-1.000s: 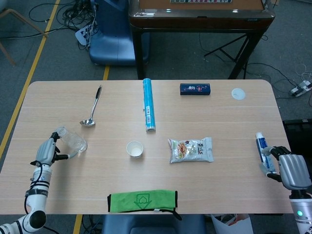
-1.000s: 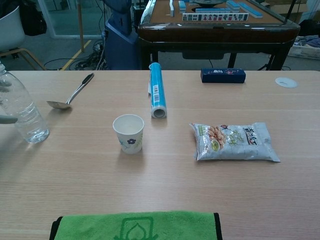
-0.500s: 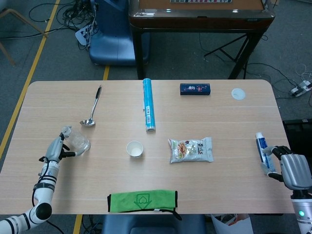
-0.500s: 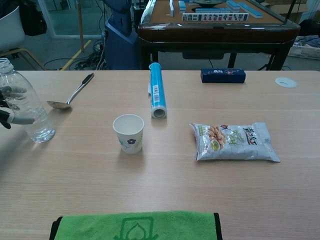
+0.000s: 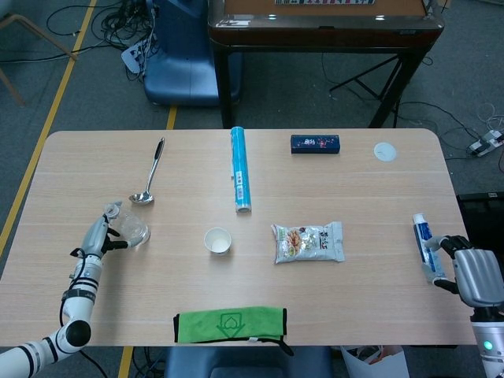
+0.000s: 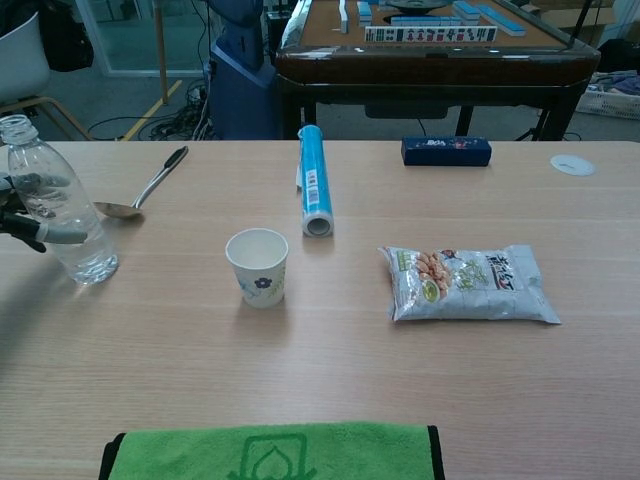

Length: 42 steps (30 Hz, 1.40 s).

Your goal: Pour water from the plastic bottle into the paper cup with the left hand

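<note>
1. Over the last second our left hand has carried the plastic bottle rightward across the table, from near the left edge toward the paper cup.
2. The fingers wrap the bottle's middle; it is upright, uncapped, with little water at the bottom, and seems to sit on or just above the tabletop.
3. The cup stands upright and looks empty, still well apart from the bottle, with the ladle behind them.
4. We judge the approach under way: lifting and tilting over the cup remain.
5. Our right hand is above the table near its right edge, fingers half closed around the toothpaste tube, holding it.
</note>
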Tool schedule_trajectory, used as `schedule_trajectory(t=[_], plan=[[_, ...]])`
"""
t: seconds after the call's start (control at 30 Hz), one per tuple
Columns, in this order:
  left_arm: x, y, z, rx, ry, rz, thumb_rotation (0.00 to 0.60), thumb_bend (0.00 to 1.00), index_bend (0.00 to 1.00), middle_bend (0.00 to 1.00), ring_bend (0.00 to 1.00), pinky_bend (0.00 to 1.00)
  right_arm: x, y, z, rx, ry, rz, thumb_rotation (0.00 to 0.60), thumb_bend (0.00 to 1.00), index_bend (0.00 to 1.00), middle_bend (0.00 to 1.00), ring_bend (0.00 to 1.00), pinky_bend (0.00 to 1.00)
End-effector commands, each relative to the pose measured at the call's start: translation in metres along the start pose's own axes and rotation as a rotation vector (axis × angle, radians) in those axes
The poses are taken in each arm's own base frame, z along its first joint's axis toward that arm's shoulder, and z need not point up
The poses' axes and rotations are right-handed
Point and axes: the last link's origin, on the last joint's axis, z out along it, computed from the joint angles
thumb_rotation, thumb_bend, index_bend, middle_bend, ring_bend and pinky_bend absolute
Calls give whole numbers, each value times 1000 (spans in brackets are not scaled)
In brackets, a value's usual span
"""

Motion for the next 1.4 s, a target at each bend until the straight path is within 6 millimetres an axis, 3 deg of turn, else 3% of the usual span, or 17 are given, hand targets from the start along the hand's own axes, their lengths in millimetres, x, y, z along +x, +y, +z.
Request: schedule_trajectory(t=[0.03, 0.27, 0.47, 0.7, 0.93, 1.4], plan=[[-1, 0, 3, -8, 23, -28, 600, 0, 100, 98, 138, 327, 1, 0, 0, -1, 2, 1, 600, 234, 453, 481, 396, 658], [-5, 0, 7, -23, 47, -41, 600, 0, 156, 132, 144, 158, 2, 1, 0, -3, 7, 4, 600, 233, 453, 481, 396, 658], [-8, 3, 10, -35, 37, -61, 600, 0, 158, 134, 139, 159, 3, 2, 0, -4, 8, 6, 600, 233, 453, 481, 396, 657], [-11, 7, 12, -45, 30, -75, 600, 0, 164, 135, 161, 394, 3, 2, -1, -3, 10, 6, 600, 233, 453, 481, 396, 658], [-15, 6, 14, -38, 37, -61, 600, 0, 204, 204, 291, 575, 5, 2, -1, -4, 14, 8, 600, 233, 453, 481, 396, 657], [-16, 10, 15, -35, 85, -32, 600, 0, 471, 454, 482, 787, 7, 2, -2, -3, 17, 12, 600, 233, 453, 484, 398, 658]])
